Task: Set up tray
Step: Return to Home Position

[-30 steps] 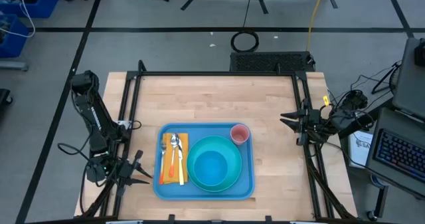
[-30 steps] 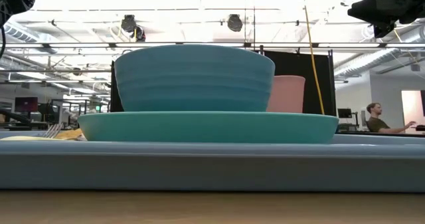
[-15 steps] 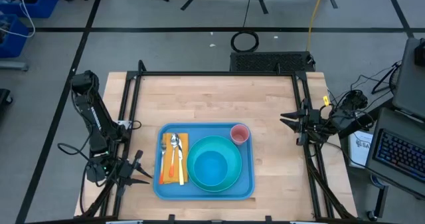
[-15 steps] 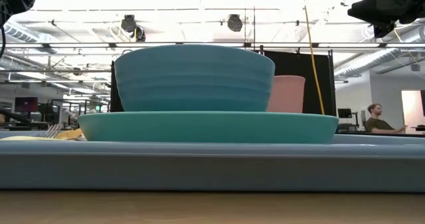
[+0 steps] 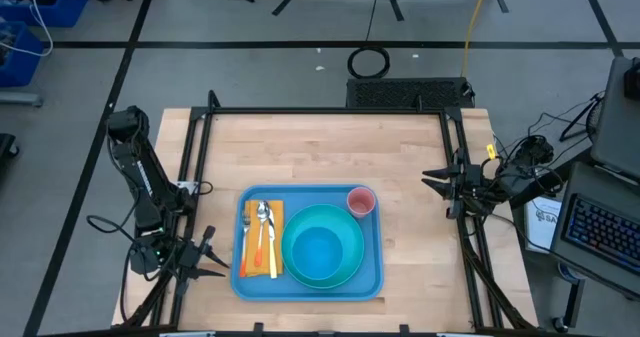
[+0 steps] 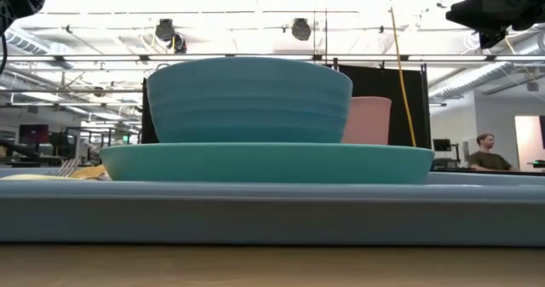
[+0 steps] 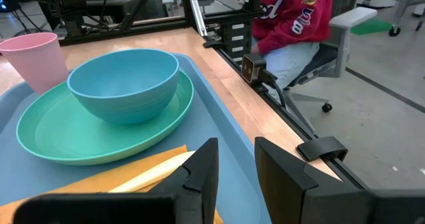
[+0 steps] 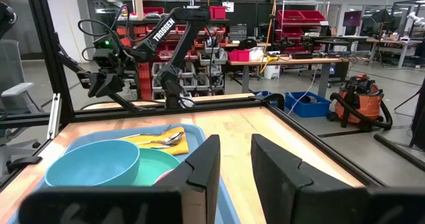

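Tray [image 5: 374,262] lies flat on the table [image 5: 320,147], between my two arms and a little closer to the left one. Its long axis runs from my left side to my right side. It carries a napkin [image 5: 278,213] at its left end, then a plate [image 5: 353,227] with a bowl [image 5: 318,252], and a cup [image 5: 361,202] at one right corner.

My left fingers [image 7: 202,167] wait at the table's left edge, near the tray's left end and pointing at it. The gap is narrow and they hold nothing. My right fingers [image 8: 202,164] wait at the right edge, well apart from the tray, also narrow and empty.
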